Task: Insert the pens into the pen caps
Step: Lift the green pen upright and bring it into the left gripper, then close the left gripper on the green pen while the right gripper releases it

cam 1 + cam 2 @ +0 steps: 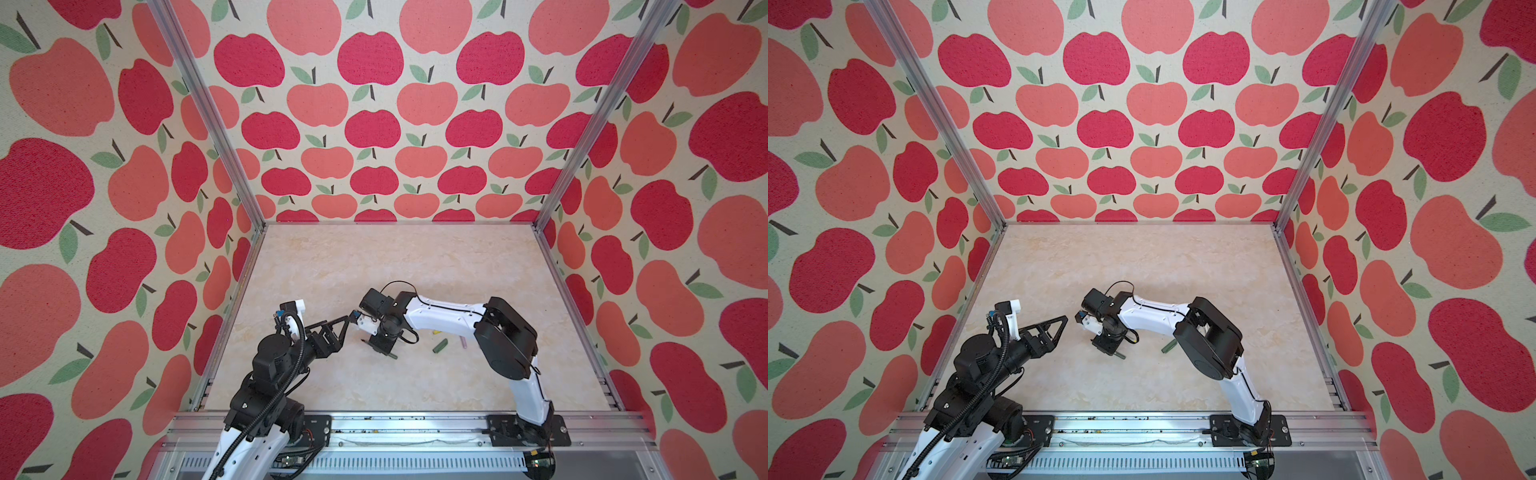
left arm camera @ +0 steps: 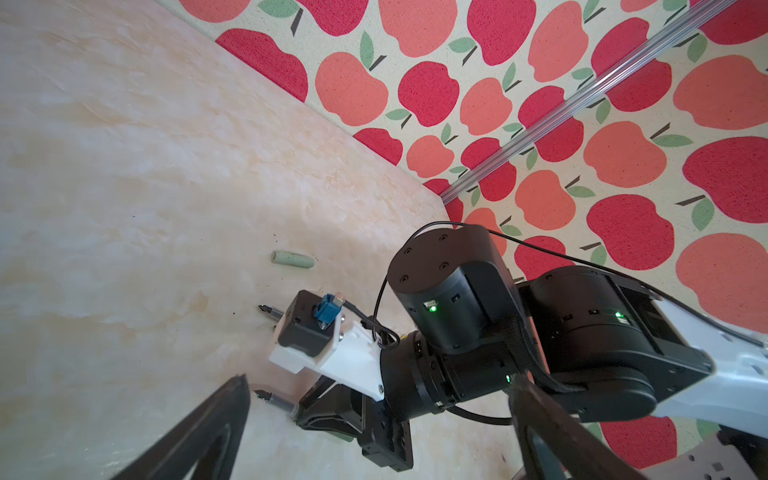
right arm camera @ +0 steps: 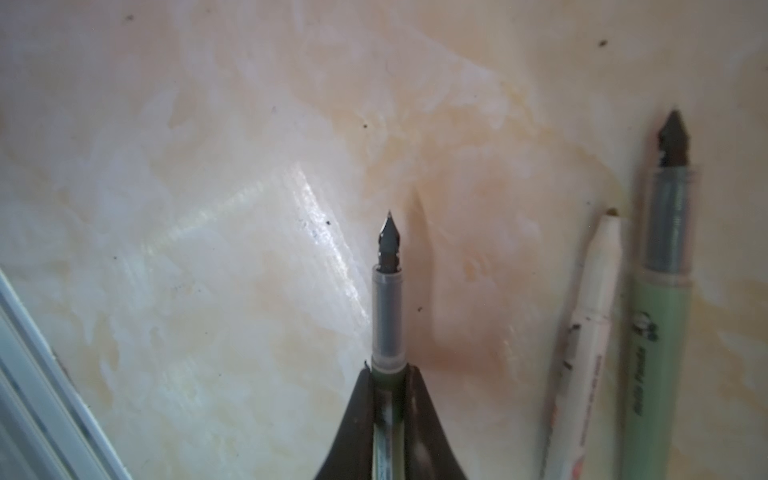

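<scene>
Dark green pen (image 3: 387, 316) sits pinched tight in the right end effector (image 3: 387, 370), nib forward. Its dark green cap (image 1: 440, 345) lies behind, past the pen's tail; the left end effector (image 1: 1061, 328) gapes empty.

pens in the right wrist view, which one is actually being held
The dark green pen: the right gripper is shut on its barrel, tip sticking out. The pale green pen and the white pen lie loose side by side on the table.
</scene>
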